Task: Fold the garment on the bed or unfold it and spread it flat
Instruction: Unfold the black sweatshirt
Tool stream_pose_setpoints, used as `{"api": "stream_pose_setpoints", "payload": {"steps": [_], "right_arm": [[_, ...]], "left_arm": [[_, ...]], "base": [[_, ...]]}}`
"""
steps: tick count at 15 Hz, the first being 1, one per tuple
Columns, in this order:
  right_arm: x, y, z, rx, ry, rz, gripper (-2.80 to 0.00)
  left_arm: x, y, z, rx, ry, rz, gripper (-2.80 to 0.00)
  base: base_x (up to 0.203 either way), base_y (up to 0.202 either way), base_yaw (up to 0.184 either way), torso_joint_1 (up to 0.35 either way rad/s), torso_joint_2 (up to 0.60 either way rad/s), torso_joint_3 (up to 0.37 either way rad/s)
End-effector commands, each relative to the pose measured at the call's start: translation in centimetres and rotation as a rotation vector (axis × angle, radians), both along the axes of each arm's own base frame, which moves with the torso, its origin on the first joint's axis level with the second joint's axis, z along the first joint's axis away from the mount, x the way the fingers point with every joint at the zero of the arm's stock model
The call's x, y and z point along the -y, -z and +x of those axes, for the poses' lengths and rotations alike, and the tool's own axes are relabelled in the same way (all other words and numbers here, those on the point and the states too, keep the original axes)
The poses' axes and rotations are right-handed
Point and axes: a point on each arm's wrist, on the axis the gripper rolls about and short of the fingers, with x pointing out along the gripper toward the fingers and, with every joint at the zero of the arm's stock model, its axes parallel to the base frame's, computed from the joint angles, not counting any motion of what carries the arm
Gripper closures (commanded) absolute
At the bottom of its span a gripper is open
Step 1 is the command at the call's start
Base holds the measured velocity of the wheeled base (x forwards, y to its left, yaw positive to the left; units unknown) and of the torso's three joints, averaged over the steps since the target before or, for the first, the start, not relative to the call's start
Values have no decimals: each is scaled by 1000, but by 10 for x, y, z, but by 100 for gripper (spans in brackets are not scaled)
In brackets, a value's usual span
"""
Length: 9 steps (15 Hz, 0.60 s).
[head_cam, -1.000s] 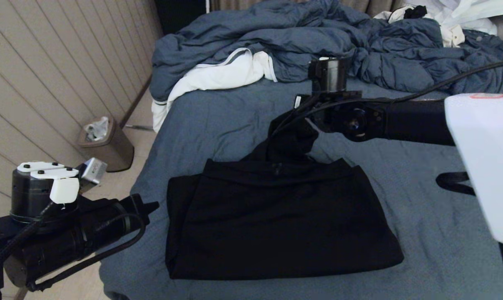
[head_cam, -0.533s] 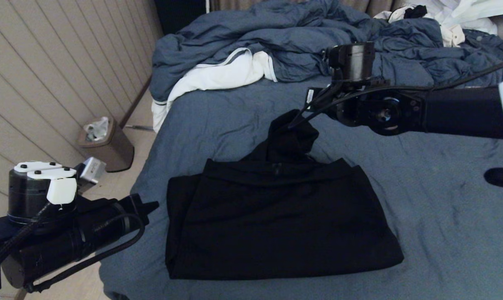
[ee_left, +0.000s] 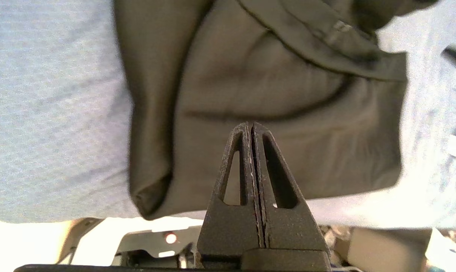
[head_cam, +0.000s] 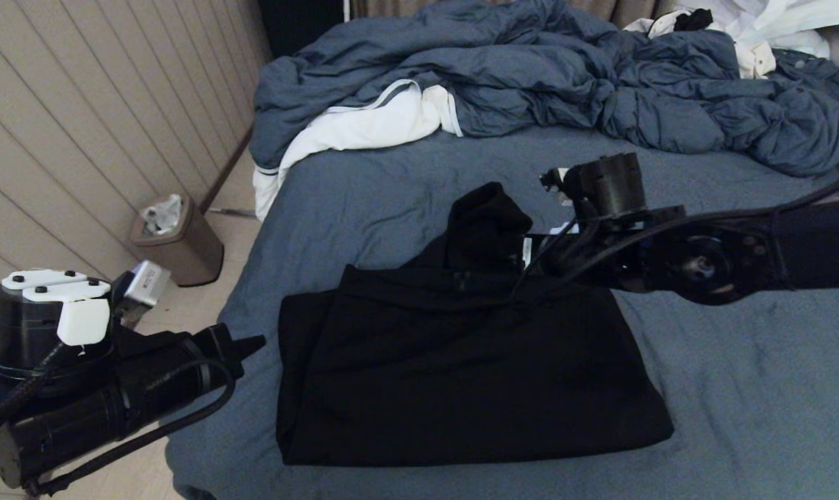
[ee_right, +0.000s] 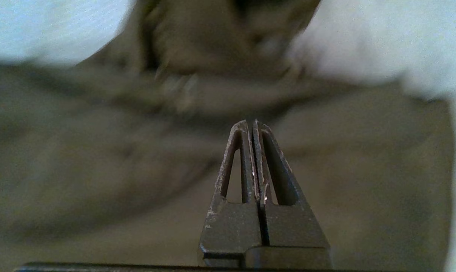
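Observation:
The black hooded garment (head_cam: 461,368) lies folded into a rough rectangle on the blue-grey bed (head_cam: 392,201). Its hood (head_cam: 485,222) is bunched up at the far edge. My right gripper (head_cam: 530,267) hovers over the garment's far right part beside the hood. In the right wrist view that gripper (ee_right: 250,122) is shut with nothing in it, above the dark cloth (ee_right: 99,170). My left gripper (head_cam: 256,342) sits low off the bed's near left corner. In the left wrist view it (ee_left: 250,124) is shut and empty, pointing at the garment (ee_left: 269,75).
A rumpled blue-grey duvet (head_cam: 530,69) with white lining (head_cam: 364,128) fills the far end of the bed. White clothing (head_cam: 774,28) lies at the far right. A brown bin (head_cam: 176,239) stands on the floor left of the bed, by the panelled wall.
My right arm drew back from the hood, swung right, then dropped low toward me over the garment's far right part. The hood stays bunched up. The left arm barely moved.

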Motion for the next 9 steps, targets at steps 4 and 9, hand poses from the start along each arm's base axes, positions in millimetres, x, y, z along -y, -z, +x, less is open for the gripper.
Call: {"api": "stream_pose_setpoints", "payload": {"steps": [4,9], "right_arm": [[19,-11,-58,-81,-62,207,0],[31,-52,-83,26,-21,433,0]], "left_arm": [[-2,-3,-5,13,6,-13,0],[-1,-3,-6,-2,20,-44,0]], "base": [[0,0,0,0,0,0],[0,0,0,0,0,0]]}}
